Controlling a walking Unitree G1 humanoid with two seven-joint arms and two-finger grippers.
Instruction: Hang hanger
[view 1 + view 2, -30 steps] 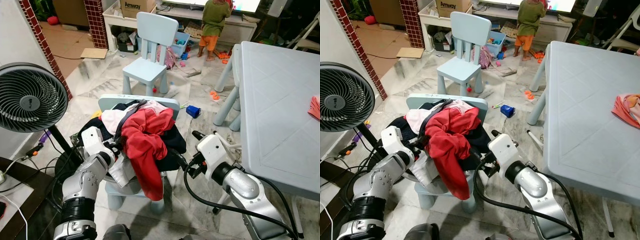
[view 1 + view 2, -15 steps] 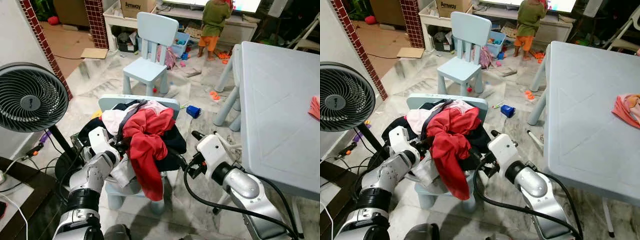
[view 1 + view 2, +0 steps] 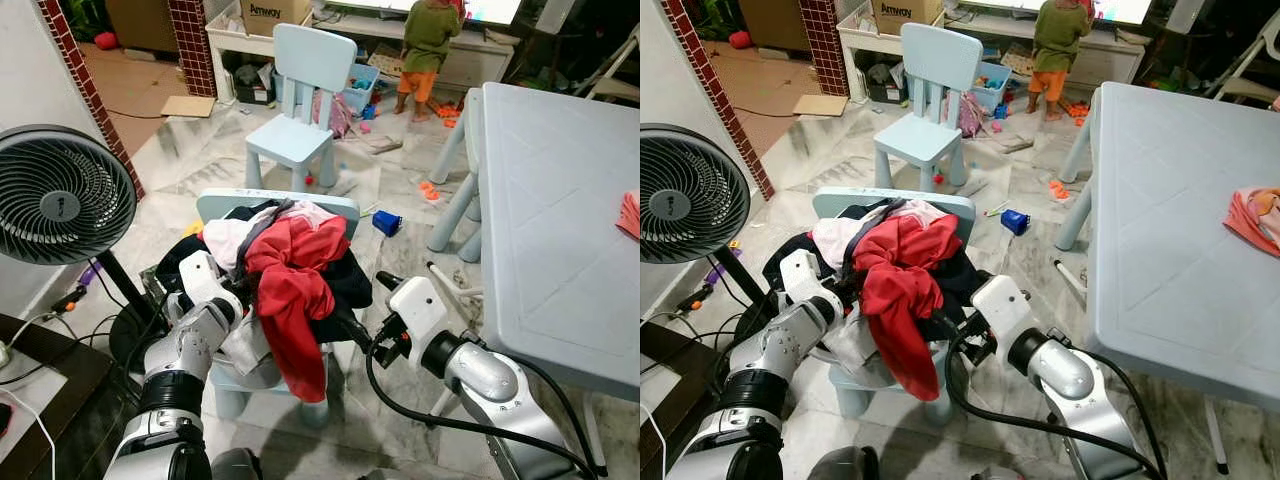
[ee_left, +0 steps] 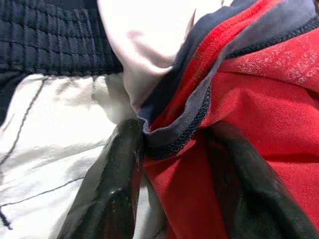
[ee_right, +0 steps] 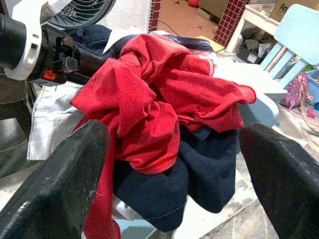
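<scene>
Clothes (image 3: 290,275) heap on a small blue chair (image 3: 225,205); fan (image 3: 60,195) left, grey table (image 3: 560,220) right, marble floor. Left wrist: left gripper (image 4: 177,164) pinches red garment (image 4: 259,99). Right wrist: right gripper (image 5: 174,164) spread before the heap. No hanger discernible.

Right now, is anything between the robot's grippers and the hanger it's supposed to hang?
No hanger can be made out. A heap of clothes, topped by a red garment, covers the small chair. The left gripper has its fingers around a fold of the red garment; the right gripper is open beside the heap. Any hanger there would be buried.
</scene>
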